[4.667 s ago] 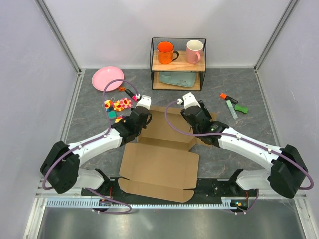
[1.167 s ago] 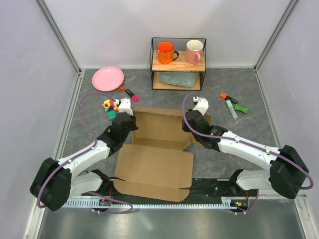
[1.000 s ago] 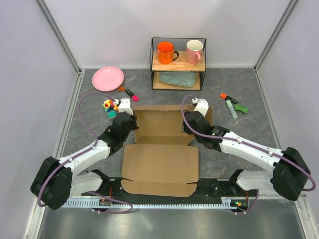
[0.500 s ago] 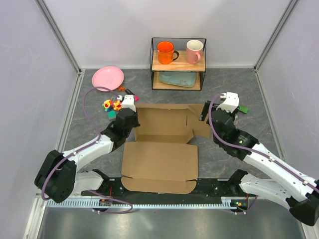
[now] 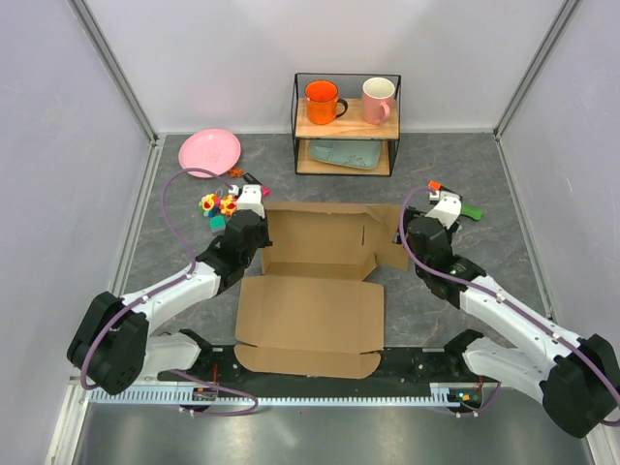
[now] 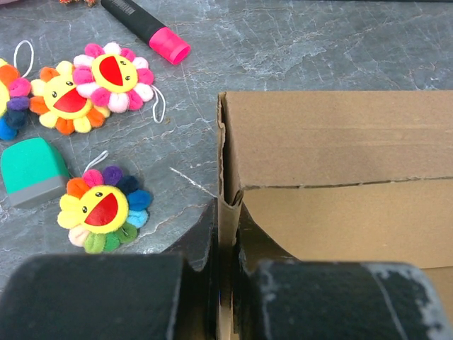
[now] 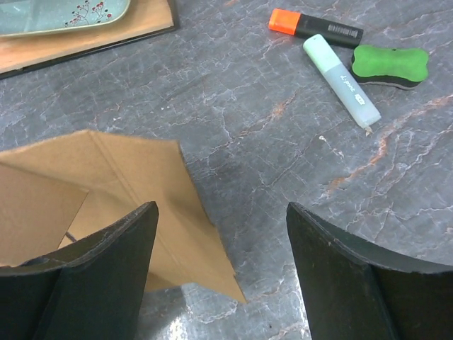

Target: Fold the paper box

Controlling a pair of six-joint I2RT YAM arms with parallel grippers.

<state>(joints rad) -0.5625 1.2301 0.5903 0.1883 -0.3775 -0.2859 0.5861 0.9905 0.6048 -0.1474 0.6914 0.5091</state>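
Left hand [image 6: 226, 219] is pinched shut on the upright left edge of the paper box [image 5: 315, 281], with four flower charms [image 6: 99, 205] lying just to its left. Box sits mid-surface [image 5: 465, 165] between the two arms: the near panel lies flat toward the bases, while the rear panel appears raised, though the overhead view does not settle its angle. Right hand [image 7: 221, 212] stands wide open over the box's right corner flap and grips nothing. Beyond it lie an orange highlighter [image 7: 315, 27] and a pale green marker [image 7: 340, 79].

Mid-table, paper box [image 5: 310, 315]; shelf rack [image 5: 349, 122] behind it, flower charms [image 6: 113, 74] at its left, markers [image 7: 315, 27] at its right
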